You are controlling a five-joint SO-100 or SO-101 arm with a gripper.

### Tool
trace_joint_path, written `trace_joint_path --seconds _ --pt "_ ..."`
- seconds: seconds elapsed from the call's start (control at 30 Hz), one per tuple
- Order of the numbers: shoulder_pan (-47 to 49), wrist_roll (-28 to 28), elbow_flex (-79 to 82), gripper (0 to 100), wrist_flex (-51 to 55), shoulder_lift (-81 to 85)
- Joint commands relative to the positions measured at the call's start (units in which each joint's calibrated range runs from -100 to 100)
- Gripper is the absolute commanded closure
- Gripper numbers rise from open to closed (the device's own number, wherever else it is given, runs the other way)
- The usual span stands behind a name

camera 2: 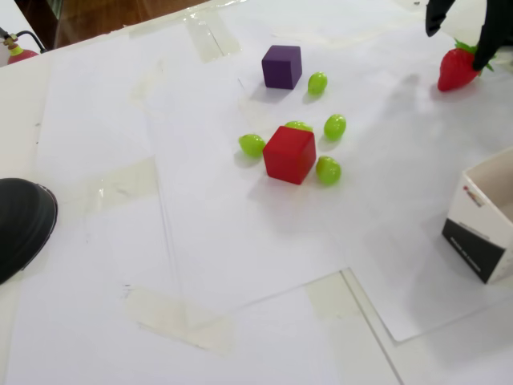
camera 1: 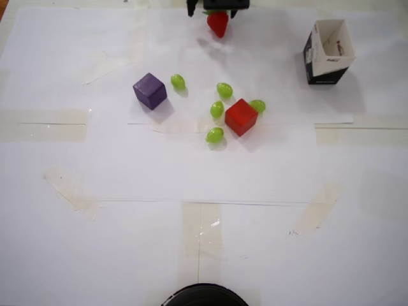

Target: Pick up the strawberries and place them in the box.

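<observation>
One red strawberry (camera 1: 218,24) with a green leafy top is at the far edge of the table in the overhead view; in the fixed view it (camera 2: 455,70) is at the top right. My gripper (camera 1: 213,13) (camera 2: 458,48) is right over it, its black fingers spread to either side of the leafy top, one finger touching the leaves. The jaws look open. The box (camera 1: 322,67) stands upright to the right of the strawberry in the overhead view, white inside and open-topped; in the fixed view it (camera 2: 477,241) is at the right edge. I see nothing inside it.
A purple cube (camera 1: 150,90) (camera 2: 281,66), a red cube (camera 1: 241,116) (camera 2: 289,154) and several green grapes (camera 1: 215,134) (camera 2: 328,169) lie mid-table. A black rounded object (camera 1: 204,297) (camera 2: 20,224) sits at the near edge. White paper taped down covers the table.
</observation>
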State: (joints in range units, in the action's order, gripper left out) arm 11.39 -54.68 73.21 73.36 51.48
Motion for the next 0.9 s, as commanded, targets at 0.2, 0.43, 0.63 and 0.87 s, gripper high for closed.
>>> trace_joint_path --seconds 0.2,0.43,0.63,0.87 --pt "0.9 1.0 2.7 71 -5.9 -2.7" --pt "0.9 1.1 2.9 74 -6.1 -3.2" --pt "0.7 1.2 2.9 77 -5.9 -3.3" --pt "1.0 1.2 2.9 80 -5.1 -4.2"
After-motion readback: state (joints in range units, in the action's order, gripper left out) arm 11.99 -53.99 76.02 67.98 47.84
